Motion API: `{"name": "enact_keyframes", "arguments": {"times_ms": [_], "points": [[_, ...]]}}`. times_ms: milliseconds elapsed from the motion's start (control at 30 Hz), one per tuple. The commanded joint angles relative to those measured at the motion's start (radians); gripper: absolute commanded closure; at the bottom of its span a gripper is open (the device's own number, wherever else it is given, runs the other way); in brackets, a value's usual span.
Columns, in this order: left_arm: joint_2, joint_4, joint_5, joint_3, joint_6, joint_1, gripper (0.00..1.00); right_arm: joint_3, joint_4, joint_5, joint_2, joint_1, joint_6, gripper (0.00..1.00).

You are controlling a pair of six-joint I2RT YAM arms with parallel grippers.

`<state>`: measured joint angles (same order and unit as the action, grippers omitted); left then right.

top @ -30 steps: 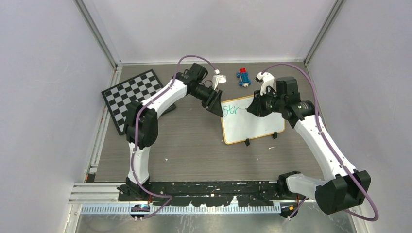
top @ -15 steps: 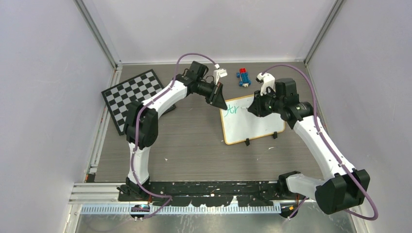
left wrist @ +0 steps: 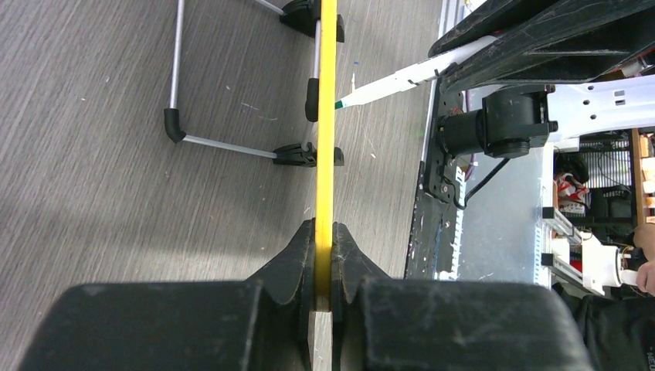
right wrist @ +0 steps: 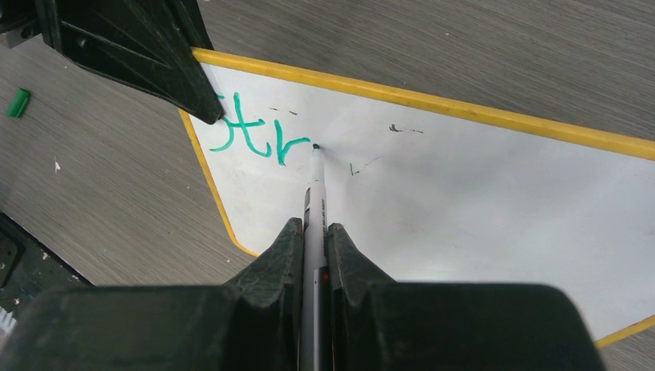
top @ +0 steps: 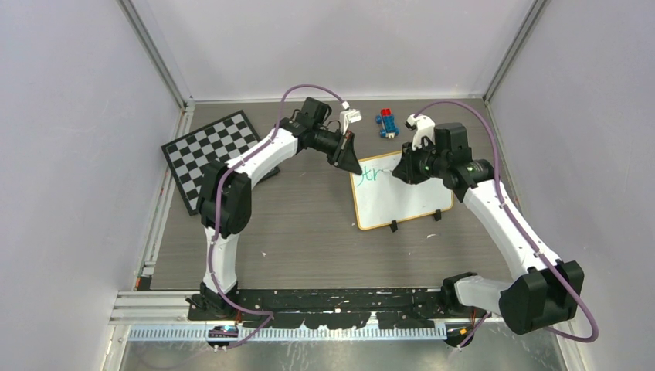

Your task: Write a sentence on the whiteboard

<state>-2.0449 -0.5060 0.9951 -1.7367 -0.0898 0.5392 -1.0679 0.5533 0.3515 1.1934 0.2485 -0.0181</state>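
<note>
From above first. Spotting the whiteboard (top: 405, 202) on the counter (top: 309, 232), right of centre, well apart from the checkerboard (top: 208, 151) at far left. Pinched at its upper-left corner by the left end effector (top: 353, 165); met from the right by the right end effector (top: 402, 171). Reading only "Str" of the sentence (top: 369, 175), green, at the board's top-left.

Over to the left wrist. Clamped narrow on the yellow frame, board edge sandwiched between both pads. Further along, catching the marker (left wrist: 386, 81) slanting in toward the board face, with a wire stand (left wrist: 232, 147) on the other side.

Now the right wrist. Closed snug around the marker barrel, tip touching the white surface just right of the "r". Noting a small green cap (right wrist: 18, 103) lying off the board at left.

Judging the step: mid-word, first line, barely begun. Calling next for a small round stroke beside the "r", with light, even tip pressure, a firm hold on the frame, and tight lettering to save room for the remaining words.
</note>
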Motion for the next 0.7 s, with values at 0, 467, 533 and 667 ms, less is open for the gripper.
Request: {"name": "enact_keyframes", "arguments": {"times_ms": [0, 467, 533, 667], "points": [[0.026, 0.024, 0.014, 0.0, 0.004, 0.002, 1.0, -0.04, -0.043, -0.011, 0.003, 0.002, 0.013, 1.0], [0.02, 0.005, 0.009, -0.004, 0.019, 0.002, 1.0, -0.021, 0.01, -0.028, 0.017, 0.022, -0.034, 1.0], [0.02, 0.003, 0.01, -0.004, 0.021, 0.001, 1.0, -0.02, 0.023, -0.043, 0.01, 0.022, -0.045, 1.0], [0.019, 0.002, 0.01, -0.006, 0.022, 0.002, 1.0, -0.018, 0.03, -0.077, -0.003, 0.022, -0.056, 1.0]]}}
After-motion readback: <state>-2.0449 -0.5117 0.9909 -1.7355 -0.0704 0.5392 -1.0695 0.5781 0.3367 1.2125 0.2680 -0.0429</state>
